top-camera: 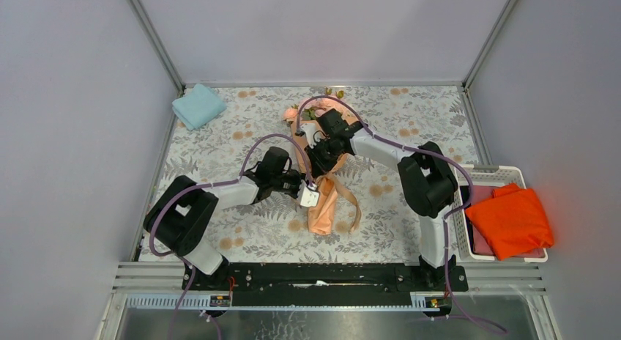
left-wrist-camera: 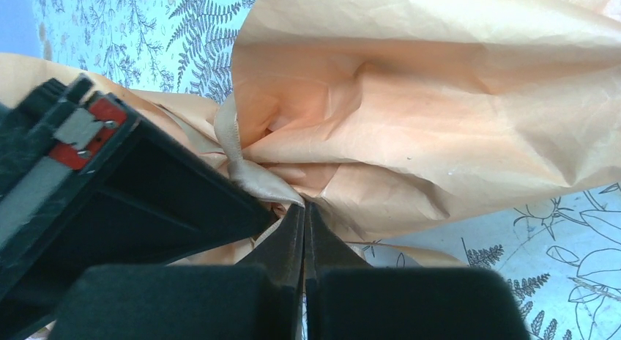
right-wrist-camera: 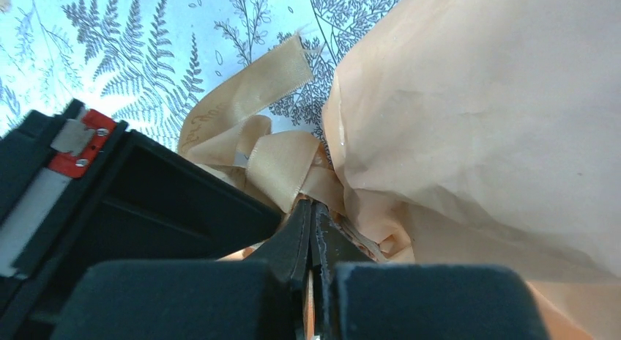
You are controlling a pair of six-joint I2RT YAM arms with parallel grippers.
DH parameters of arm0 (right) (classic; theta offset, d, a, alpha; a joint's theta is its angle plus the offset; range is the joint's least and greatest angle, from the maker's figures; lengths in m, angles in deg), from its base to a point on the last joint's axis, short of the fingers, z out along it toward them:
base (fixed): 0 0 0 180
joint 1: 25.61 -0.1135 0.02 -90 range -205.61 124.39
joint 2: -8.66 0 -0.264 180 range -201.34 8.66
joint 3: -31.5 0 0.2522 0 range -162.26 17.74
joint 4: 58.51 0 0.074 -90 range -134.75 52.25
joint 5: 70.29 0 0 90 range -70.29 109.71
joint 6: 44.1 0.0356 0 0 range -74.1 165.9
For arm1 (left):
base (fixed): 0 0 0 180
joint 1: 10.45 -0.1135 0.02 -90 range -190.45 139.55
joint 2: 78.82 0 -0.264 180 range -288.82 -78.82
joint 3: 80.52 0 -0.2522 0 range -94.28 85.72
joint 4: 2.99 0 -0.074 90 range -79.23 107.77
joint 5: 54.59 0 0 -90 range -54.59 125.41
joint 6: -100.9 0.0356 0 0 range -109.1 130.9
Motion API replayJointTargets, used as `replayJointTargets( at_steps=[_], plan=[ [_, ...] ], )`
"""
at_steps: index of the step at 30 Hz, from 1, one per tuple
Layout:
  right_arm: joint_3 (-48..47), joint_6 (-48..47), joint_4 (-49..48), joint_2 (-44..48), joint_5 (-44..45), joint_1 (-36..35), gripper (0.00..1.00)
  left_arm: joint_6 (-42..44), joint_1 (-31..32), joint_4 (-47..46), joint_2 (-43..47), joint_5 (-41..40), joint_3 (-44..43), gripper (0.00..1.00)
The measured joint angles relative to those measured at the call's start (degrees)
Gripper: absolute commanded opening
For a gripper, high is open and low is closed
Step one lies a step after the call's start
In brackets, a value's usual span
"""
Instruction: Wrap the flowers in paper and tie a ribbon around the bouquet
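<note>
The bouquet (top-camera: 323, 208), a cone of crinkled, matte peach paper (left-wrist-camera: 439, 98) cinched to a narrow waist, lies at the middle of the fern-printed surface (top-camera: 220, 149). Its pink flowers (top-camera: 293, 114) point toward the far edge. The left gripper (left-wrist-camera: 304, 208) and the right gripper (right-wrist-camera: 313, 206) are both closed, their black tips pinching the glossy tan satin ribbon (right-wrist-camera: 285, 164) at the gathered waist.

Soft even light, faint shadows; wrist views tinted blue, near fingers (left-wrist-camera: 282, 256) blurred.
</note>
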Motion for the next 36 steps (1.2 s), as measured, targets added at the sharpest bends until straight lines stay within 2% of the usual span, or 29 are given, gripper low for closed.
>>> replayJointTargets(
  at_steps=[12,15,19,24,28,30,33,36],
  plan=[
    [2.27,3.93,-3.93,4.92,-0.74,0.81,0.0,0.68,-0.02,-2.75,0.0,-0.09,-0.02,0.01],
    [2.8,5.18,-4.98,4.92,-1.62,1.36,0.0,0.5,-0.02,-3.15,-0.02,-0.11,-0.02,0.08],
    [3.5,7.08,-7.37,4.92,-1.92,1.75,0.0,-0.66,-0.02,-3.96,-0.44,-0.26,-0.02,0.28],
    [5.2,10.34,-11.19,4.92,-1.84,2.34,0.0,-2.45,-0.59,-3.78,-0.37,-0.5,-0.07,0.34],
    [6.95,12.7,-14.34,4.92,-2.08,3.04,0.0,-3.34,-2.19,0.94,3.23,0.44,-0.48,0.45],
    [8.02,13.64,-16.0,4.96,-2.71,3.37,0.0,-2.43,-3.28,6.29,6.08,1.79,-1.77,0.45],
    [9.4,14.95,-18.21,4.98,-3.48,3.5,0.0,-2.25,-4.76,12.72,8.94,3.78,-3.91,0.38],
    [11.08,15.96,-20.5,5.64,-3.91,3.52,0.0,-9.49,-6.51,13.84,8.7,4.66,-5.99,0.34]
  ],
)
